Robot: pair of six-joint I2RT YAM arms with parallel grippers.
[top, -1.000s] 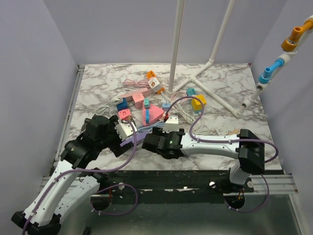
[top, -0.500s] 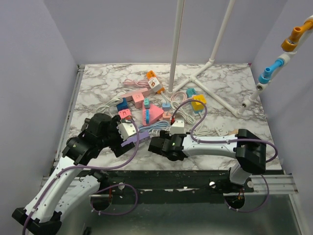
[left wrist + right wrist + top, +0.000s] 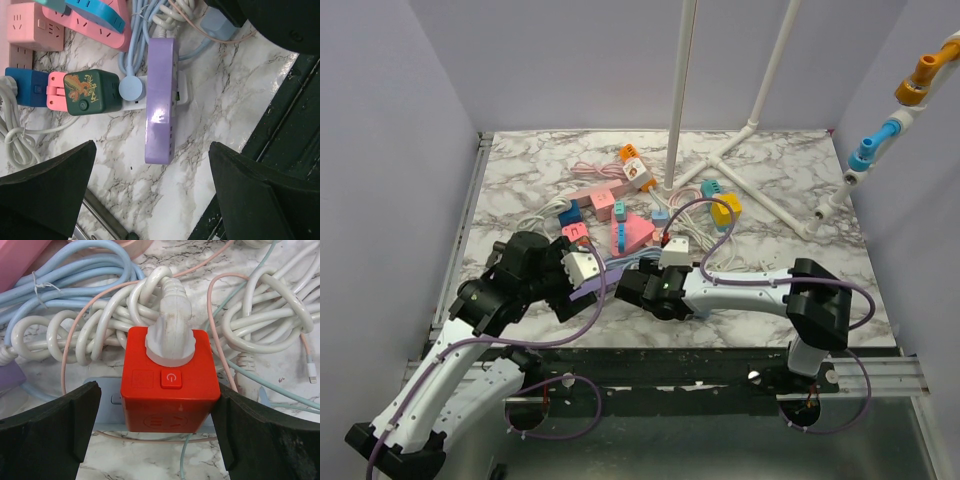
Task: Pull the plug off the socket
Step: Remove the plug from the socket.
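Marbled bench point(image 3: 520, 170) carries a clutter of pink power strips point(image 3: 630, 235) and coiled white cables point(image 3: 260, 325). Near its front middle sits a red socket cube point(image 3: 170, 385) with a white plug point(image 3: 169, 335) seated in its top. The right fingers point(image 3: 50, 430) stand wide apart on either side of it. The left fingers point(image 3: 45, 190), also spread wide, hang above a purple power strip point(image 3: 161, 100).

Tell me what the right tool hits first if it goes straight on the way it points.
Probably the red socket cube, framed by the open right tool, with the white plug on its face; depth is hard to judge.
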